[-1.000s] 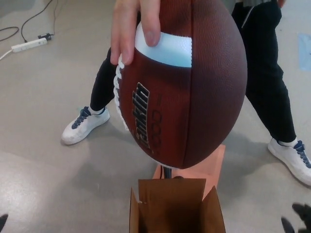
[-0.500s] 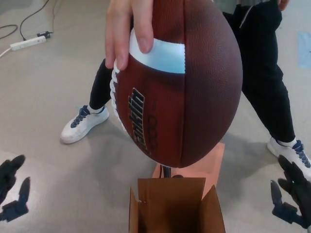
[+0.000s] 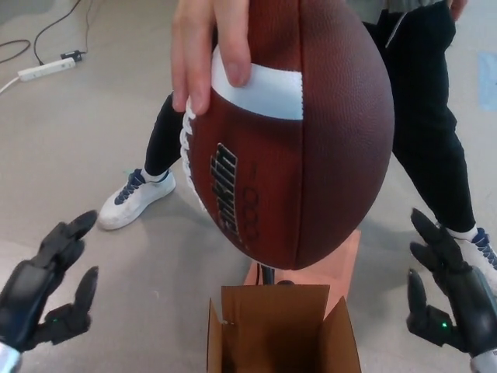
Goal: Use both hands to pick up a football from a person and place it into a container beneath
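A person's hand (image 3: 208,54) holds the football (image 3: 299,132) nose-down, long axis near upright, above the cardboard box (image 3: 281,332). The left hand (image 3: 45,289) and right hand (image 3: 449,294), fingers spread and empty, flank it lower down, about equally distant.

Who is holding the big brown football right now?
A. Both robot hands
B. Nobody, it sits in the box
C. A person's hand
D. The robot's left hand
C. A person's hand grips the top of the football, while the robot's left hand and right hand are open and apart from it, and the cardboard box sits below.
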You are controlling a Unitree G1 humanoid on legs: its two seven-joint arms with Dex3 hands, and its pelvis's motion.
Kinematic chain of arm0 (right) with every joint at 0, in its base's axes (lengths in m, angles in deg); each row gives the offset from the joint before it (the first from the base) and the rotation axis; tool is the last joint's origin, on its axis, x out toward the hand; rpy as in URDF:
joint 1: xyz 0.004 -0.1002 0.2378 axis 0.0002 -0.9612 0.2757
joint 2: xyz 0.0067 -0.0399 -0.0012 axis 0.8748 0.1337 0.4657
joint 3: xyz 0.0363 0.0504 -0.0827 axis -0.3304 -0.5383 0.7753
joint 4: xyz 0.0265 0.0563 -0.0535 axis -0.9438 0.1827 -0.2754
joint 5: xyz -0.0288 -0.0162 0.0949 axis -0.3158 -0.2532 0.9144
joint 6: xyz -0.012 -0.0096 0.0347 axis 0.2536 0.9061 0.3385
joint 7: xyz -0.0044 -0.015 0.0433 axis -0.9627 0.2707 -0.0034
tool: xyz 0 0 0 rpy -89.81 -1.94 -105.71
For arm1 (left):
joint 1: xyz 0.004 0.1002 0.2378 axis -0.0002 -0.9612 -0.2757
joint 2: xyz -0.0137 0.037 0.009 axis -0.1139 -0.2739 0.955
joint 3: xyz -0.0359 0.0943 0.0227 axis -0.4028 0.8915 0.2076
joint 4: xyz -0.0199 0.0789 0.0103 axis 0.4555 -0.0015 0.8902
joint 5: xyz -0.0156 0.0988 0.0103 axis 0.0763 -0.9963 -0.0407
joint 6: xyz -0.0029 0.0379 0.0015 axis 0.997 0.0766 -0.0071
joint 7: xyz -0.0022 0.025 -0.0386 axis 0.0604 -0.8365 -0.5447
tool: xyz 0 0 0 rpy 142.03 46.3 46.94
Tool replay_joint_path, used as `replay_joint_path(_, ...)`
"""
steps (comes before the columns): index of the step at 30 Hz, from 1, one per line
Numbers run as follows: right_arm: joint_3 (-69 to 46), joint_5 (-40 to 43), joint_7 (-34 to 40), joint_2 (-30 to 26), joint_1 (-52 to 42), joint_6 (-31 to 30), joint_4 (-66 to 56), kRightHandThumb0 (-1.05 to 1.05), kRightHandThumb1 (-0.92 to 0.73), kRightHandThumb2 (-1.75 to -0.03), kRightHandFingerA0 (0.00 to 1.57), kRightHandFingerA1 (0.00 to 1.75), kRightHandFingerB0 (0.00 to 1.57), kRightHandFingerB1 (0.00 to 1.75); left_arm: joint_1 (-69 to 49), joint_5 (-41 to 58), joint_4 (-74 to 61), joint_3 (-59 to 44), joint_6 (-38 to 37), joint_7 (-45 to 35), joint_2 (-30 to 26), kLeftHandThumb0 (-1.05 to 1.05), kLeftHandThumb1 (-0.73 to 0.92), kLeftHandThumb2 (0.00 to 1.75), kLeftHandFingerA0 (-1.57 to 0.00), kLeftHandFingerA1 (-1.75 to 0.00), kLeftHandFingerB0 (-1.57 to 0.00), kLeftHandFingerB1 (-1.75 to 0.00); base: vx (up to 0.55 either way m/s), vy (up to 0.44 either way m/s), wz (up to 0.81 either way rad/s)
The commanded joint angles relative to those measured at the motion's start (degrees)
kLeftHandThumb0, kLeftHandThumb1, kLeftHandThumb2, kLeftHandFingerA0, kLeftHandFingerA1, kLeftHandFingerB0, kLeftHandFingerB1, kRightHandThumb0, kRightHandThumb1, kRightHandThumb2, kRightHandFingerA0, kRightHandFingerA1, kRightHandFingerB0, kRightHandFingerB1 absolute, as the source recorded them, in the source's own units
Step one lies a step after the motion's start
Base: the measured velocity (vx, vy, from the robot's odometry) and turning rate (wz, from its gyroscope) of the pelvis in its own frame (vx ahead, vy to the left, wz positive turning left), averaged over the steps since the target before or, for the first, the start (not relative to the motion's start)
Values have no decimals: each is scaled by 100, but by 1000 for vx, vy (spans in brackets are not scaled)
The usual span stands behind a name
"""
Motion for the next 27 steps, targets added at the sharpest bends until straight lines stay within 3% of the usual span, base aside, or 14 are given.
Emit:
replay_joint_path(1, 498, 253, -400, -3, -868, 563, -3865, -95, -81, -115, 8, 26, 0, 16, -727, 1369, -4098, 411, 170, -375, 105, -92, 82, 116, -12, -24, -2, -19, 0, 0, 0)
replay_joint_path(11, 723, 55, -425, 118, -742, 180, -4348, -90, -78, -115, 7, 25, 0, 18, -538, 1249, -4678, 568, 397, -360, 206, -93, 84, 117, -15, -26, 0, -19, 0, 0, 0)
replay_joint_path(13, 784, 48, -442, 150, -618, 96, -4474, -88, -78, -115, 8, 27, 0, 19, -409, 1265, -4873, 619, 648, -366, 183, -90, 78, 107, -10, -25, -6, -24, 0, 0, 0)
replay_joint_path(14, 796, 58, -450, 153, -606, 68, -4519, -88, -92, -77, 9, 24, 0, 2, -389, 1234, -4930, 635, 709, -352, 193, -86, 76, 112, -11, -29, -3, -26, 0, 0, 0)
replay_joint_path(15, 800, 62, -454, 152, -600, 58, -4538, -88, -92, -77, 9, 24, 0, 2, -379, 1217, -4954, 641, 735, -343, 199, -86, 76, 112, -11, -29, -3, -26, 0, 0, 0)
replay_joint_path(16, 818, 78, -467, 155, -581, 10, -4610, -96, -84, -117, 17, 27, 0, 14, -315, 1203, -5005, 674, 788, -336, 218, -89, 79, 115, -14, -28, 0, -23, 0, 0, 0)
replay_joint_path(17, 837, 97, -477, 159, -562, -44, -4688, -89, -92, -79, 12, 24, 0, 6, -229, 1203, -5048, 713, 835, -334, 233, -93, 82, 116, -16, -26, 0, -20, 0, 0, 0)
replay_joint_path(20, 858, 129, -483, 159, -557, -107, -4795, -88, -92, -75, 11, 25, 0, 8, -136, 1205, -5133, 748, 967, -318, 247, -94, 82, 116, -16, -25, 0, -20, 0, 0, 0)
replay_joint_path(21, 853, 122, -473, 150, -520, -18, -4818, -93, -84, -116, 18, 29, 0, 14, -49, 1177, -5189, 781, 1058, -296, 268, -94, 81, 116, -16, -24, 0, -22, 0, 0, 0)
replay_joint_path(25, 847, 159, -494, 109, -529, -83, -4966, -94, -84, -116, 16, 28, 0, 15, 43, 1152, -5269, 810, 1200, -271, 286, -93, 80, 115, -17, -24, 0, -22, 0, 0, 0)
replay_joint_path(26, 852, 225, -511, 110, -470, -89, -4980, -86, -92, -76, 10, 24, 0, 4, 127, 1096, -5247, 822, 1220, -245, 319, -87, 76, 114, -13, -27, 0, -26, 0, 0, 0)
replay_joint_path(27, 863, 259, -526, 101, -471, -126, -5044, -97, -85, -117, 13, 22, 0, 12, 140, 1069, -5271, 857, 1257, -221, 349, -86, 76, 113, -13, -26, 0, -27, 0, 0, 0)
